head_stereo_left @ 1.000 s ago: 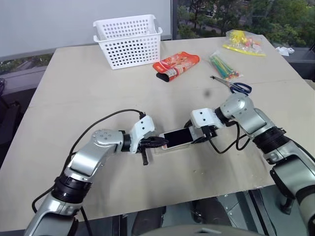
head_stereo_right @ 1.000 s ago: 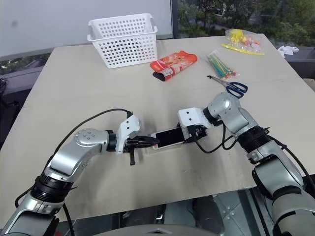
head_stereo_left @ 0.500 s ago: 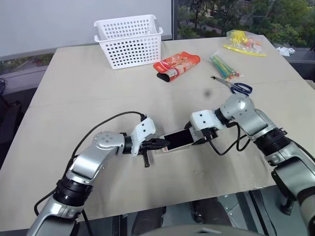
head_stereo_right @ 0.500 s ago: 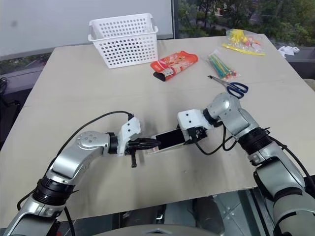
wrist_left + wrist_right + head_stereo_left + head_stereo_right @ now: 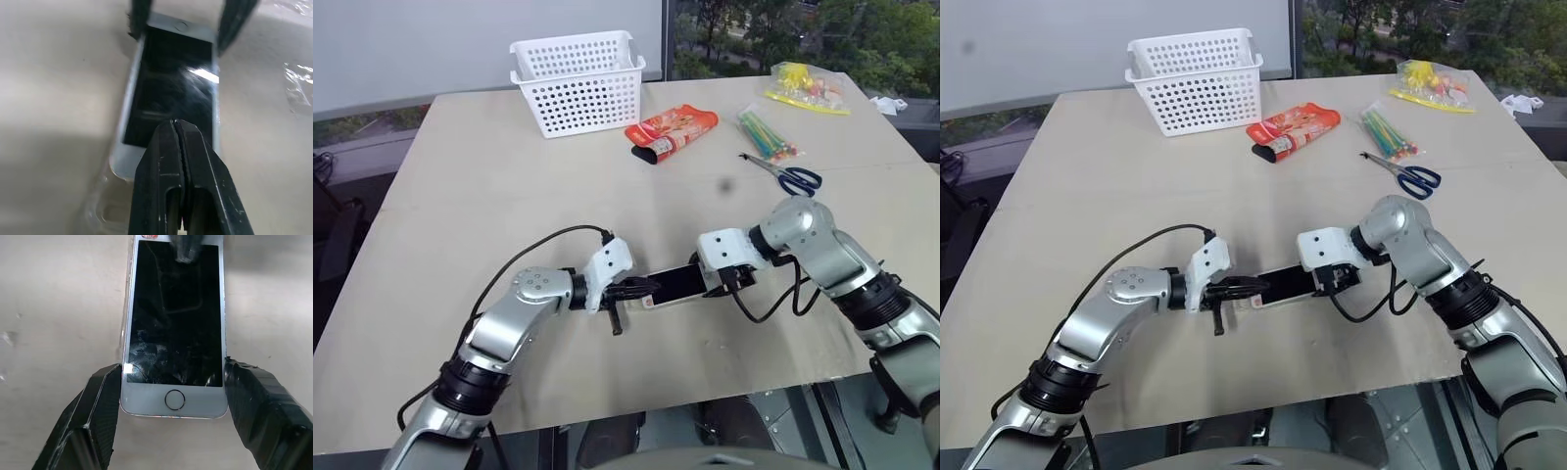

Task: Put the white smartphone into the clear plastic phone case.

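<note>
On a pale wooden table (image 5: 509, 176), the right gripper (image 5: 171, 411) clamps the home-button end of the white-edged, black-screened smartphone (image 5: 173, 328) by its two long sides, fingers spread to the phone's width. The left gripper (image 5: 178, 147), fingers pressed together with nothing between them, bears down on the screen at the opposite end, where the thin, transparent plastic phone case (image 5: 105, 205) shows beneath the phone's corner. The seating step appears under way: the phone lies over the case at the table's near middle. Next likely calls for pressing the phone evenly down until the rim catches all round.
</note>
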`<state>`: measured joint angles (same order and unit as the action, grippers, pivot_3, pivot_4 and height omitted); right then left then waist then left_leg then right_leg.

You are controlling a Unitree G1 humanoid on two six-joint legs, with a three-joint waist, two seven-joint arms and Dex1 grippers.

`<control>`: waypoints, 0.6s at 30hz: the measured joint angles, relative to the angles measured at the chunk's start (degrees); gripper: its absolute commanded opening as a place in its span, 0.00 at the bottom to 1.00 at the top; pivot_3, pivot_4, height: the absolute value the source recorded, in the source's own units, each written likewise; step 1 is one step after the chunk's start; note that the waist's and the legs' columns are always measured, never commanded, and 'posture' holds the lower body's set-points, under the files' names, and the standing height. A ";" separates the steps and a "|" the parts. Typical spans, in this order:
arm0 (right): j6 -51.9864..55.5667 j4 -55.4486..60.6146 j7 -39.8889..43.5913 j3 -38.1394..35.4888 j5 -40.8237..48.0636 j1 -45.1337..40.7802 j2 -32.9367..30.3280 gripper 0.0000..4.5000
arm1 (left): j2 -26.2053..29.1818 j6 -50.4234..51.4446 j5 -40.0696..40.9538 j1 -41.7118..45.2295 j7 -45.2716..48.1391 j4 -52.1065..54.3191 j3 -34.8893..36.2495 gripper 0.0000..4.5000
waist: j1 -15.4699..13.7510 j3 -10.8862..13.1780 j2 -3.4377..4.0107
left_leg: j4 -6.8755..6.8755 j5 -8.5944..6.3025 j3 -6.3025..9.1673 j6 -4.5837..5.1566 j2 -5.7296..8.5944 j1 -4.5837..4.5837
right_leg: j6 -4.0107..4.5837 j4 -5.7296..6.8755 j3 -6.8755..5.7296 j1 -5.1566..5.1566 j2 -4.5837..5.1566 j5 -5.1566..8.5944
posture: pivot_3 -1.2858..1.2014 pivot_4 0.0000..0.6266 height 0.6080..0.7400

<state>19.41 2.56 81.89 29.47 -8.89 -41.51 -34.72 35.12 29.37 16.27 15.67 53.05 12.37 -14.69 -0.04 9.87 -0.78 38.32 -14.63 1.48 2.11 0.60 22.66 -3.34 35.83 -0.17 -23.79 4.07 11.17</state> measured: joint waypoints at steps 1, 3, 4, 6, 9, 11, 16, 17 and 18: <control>1.27 0.97 0.03 0.12 0.00 0.57 -0.20 0.62 | -0.11 -0.17 -0.55 0.08 -0.58 -0.60 -0.06 0.00 | 0.01 -0.03 0.02 | 0.00 0.00 0.01 0.00 0.02 -0.03 | 0.00 0.00 0.00 0.02 0.00 0.00 | 0.52 0.24 1.00; 2.84 1.92 -0.25 -0.01 0.02 1.29 -0.23 0.62 | -0.42 -0.62 -1.01 0.19 -1.09 -1.29 -0.01 0.00 | 0.04 -0.15 0.05 | -0.01 0.00 0.03 0.00 0.06 -0.05 | -0.01 0.00 -0.01 0.03 -0.01 0.01 | 0.52 0.24 1.00; 2.90 2.09 -0.64 -0.01 0.00 1.50 -0.20 0.85 | -0.55 -0.71 -1.20 0.15 -1.24 -1.45 -0.03 0.00 | 0.05 -0.24 0.07 | -0.02 0.00 0.04 0.00 0.06 -0.06 | -0.01 0.00 -0.03 0.04 -0.01 0.01 | 0.52 0.24 1.00; 2.33 2.67 -1.49 0.62 -0.02 2.13 0.53 0.96 | -0.62 -0.79 -1.56 0.10 -1.74 -1.70 -0.10 0.00 | 0.18 -0.36 0.08 | -0.03 0.00 0.07 0.00 0.04 -0.17 | -0.02 0.01 -0.05 0.12 -0.03 0.02 | 0.52 0.24 1.00; 1.71 2.18 -3.97 1.05 0.05 2.49 1.91 0.96 | -0.88 -0.80 -1.91 -0.08 -2.16 -1.70 -0.16 0.00 | 0.29 -0.40 0.15 | -0.02 0.00 0.08 0.00 0.05 -0.19 | 0.01 0.03 -0.05 0.13 -0.03 0.03 | 0.52 0.24 1.00; 2.50 1.42 -6.19 0.14 0.57 2.37 2.51 0.96 | -1.02 -0.81 -2.32 -0.14 -2.55 -1.69 -0.23 0.00 | 0.31 -0.41 0.16 | 0.01 0.04 0.08 -0.05 0.04 -0.26 | 0.19 0.05 -0.04 0.18 -0.02 0.13 | 0.52 0.24 1.00; 8.17 2.81 -6.19 -5.24 4.78 2.18 -0.99 0.96 | -1.18 -1.36 -2.68 -0.38 -3.32 -1.65 -0.34 0.00 | 0.27 -0.44 0.17 | 0.04 0.08 0.08 -0.10 -0.05 -0.30 | 0.19 0.08 -0.01 0.23 0.01 0.12 | 0.52 0.24 1.00; 10.21 3.90 -6.39 -7.69 5.84 2.17 -2.73 0.96 | -1.47 -1.72 -2.68 -0.69 -3.61 -1.65 -0.09 0.00 | 0.23 -0.44 0.18 | 0.04 0.08 0.09 -0.10 -0.05 -0.30 | 0.20 0.08 -0.01 0.23 0.01 0.13 | 0.52 0.24 1.00; 11.07 4.44 -6.48 -8.70 6.35 2.19 -3.54 0.96 | -1.80 -2.01 -2.68 -0.94 -3.88 -1.67 0.18 0.00 | 0.24 -0.44 0.18 | 0.03 0.08 0.09 -0.10 -0.06 -0.29 | 0.20 0.08 -0.01 0.23 0.00 0.13 | 0.52 0.24 1.00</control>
<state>30.49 7.00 75.40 20.78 -2.53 -39.32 -38.26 33.32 27.35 13.59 14.73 49.16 10.69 -14.51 0.20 9.43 -0.60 38.36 -14.54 1.57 2.00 0.54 22.37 -3.15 35.91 -0.19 -23.57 4.07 11.30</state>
